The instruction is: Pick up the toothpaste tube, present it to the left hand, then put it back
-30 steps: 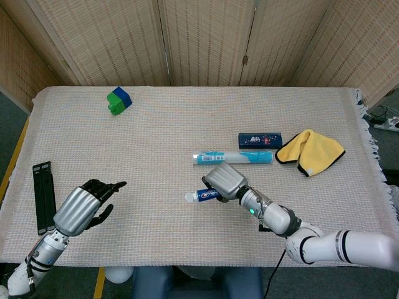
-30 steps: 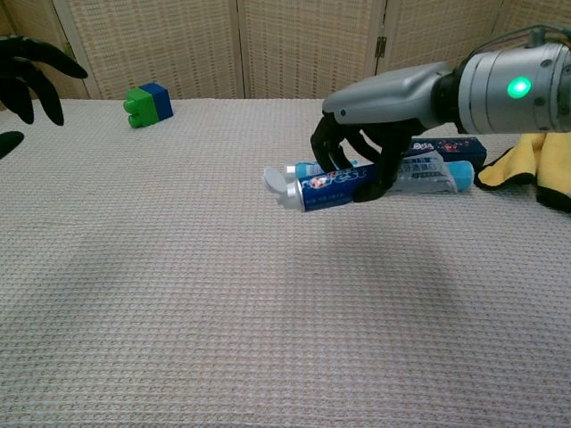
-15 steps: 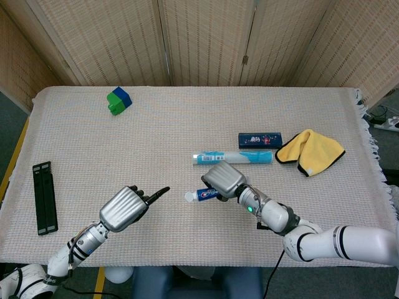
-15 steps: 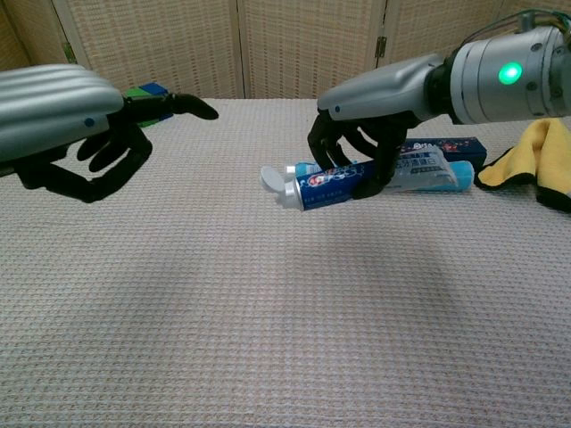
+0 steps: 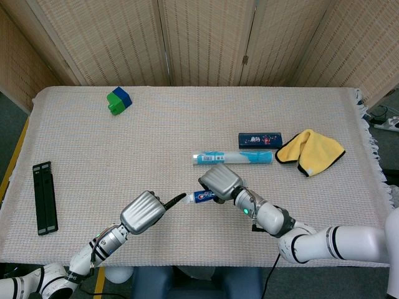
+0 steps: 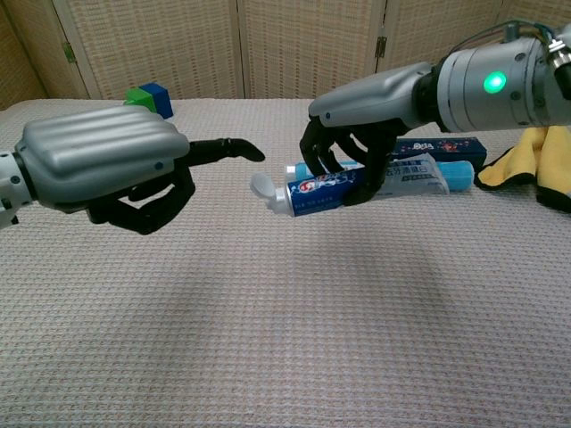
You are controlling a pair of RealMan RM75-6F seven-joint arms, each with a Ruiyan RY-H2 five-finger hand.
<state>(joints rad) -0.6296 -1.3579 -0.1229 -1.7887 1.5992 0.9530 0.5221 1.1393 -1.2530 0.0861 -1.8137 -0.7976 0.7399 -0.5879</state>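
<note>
Since a second ago the left hand [image 6: 111,174] has come in from the far left and now sits close to the tube. It holds nothing. One finger [image 6: 234,148] sticks out straight and the other fingers are curled in under the palm. The finger tip is just beside the white cap of the toothpaste tube [image 6: 314,192], but I cannot tell if they touch.

The right hand [image 6: 357,147] has moved only a little to the left. It grips the toothpaste tube from above and holds it up off the table [image 5: 156,143], cap pointing left.

Just behind the right hand lies one long light blue tube [image 5: 232,157]. Next to that, a bit farther back, is one dark blue box [image 5: 261,139]. To the right of the box is one yellow cloth [image 5: 310,151]. Far away on the left sits one green and blue block [image 5: 118,100]. Near the left edge lies one flat black thing [image 5: 43,197]. None of these have moved.
</note>
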